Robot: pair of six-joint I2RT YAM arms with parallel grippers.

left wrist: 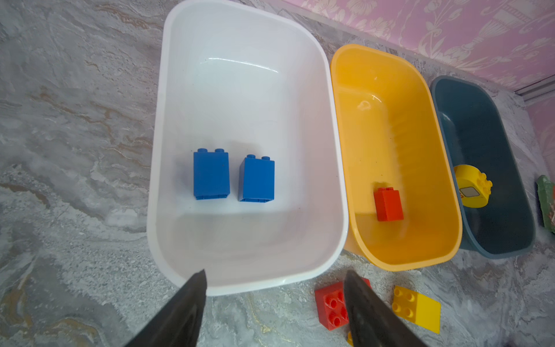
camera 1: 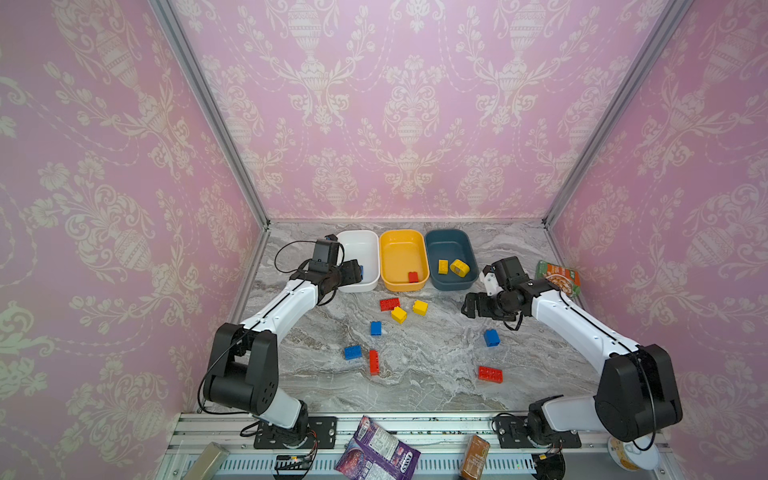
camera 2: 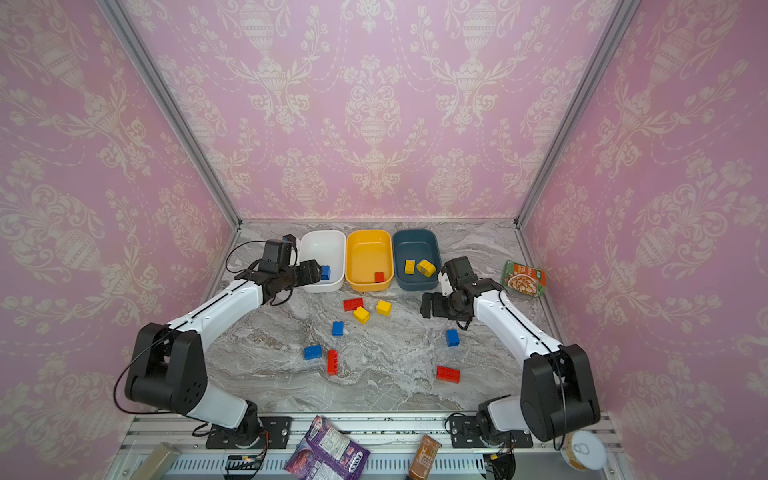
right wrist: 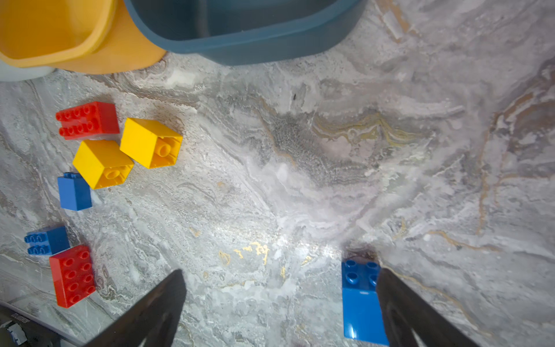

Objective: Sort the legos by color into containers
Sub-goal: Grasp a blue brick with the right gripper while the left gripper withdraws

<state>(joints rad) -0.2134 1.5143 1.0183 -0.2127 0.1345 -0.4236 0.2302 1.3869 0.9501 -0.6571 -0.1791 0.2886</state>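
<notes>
Clock read on the top views, 12 = back wall. My left gripper point(left wrist: 276, 288) has its jaws apart with nothing in them, hanging over the 6 o'clock rim of the white tub point(camera 1: 360, 249). My right gripper point(right wrist: 280, 279) is spread wide and empty, above bare marble table point(camera 1: 436, 386) at 6 o'clock of the teal tub point(camera 1: 446, 245). The 3 tubs sit rim to rim along the 12 o'clock edge: white at 11, yellow-orange tub point(camera 1: 401, 253) at 12, teal at 1. White holds 2 blue bricks point(left wrist: 211, 175), side by side, not touching. Yellow-orange holds 1 short red brick point(camera 1: 413, 277) at its 6 o'clock end. Teal holds 2 yellow pieces point(camera 1: 443, 267), 1 of them rounded with a label. Loose on the table: centre red brick point(camera 1: 389, 304) and the yellow pair point(camera 1: 399, 314), bunched at 6 o'clock of the yellow-orange tub. The small blue brick point(camera 1: 375, 328) is just past them at 7. The flat blue brick point(camera 1: 352, 352) and long red brick point(camera 1: 374, 362) sit side by side further toward 7. The right blue brick point(camera 1: 491, 337) is at 5 o'clock of my right gripper, and in the right wrist view 1 finger partly hides it. The right red brick point(camera 1: 490, 374) is at 6 o'clock of that blue one. The green snack packet point(camera 1: 557, 277) lies at 3 o'clock of the teal tub.
</notes>
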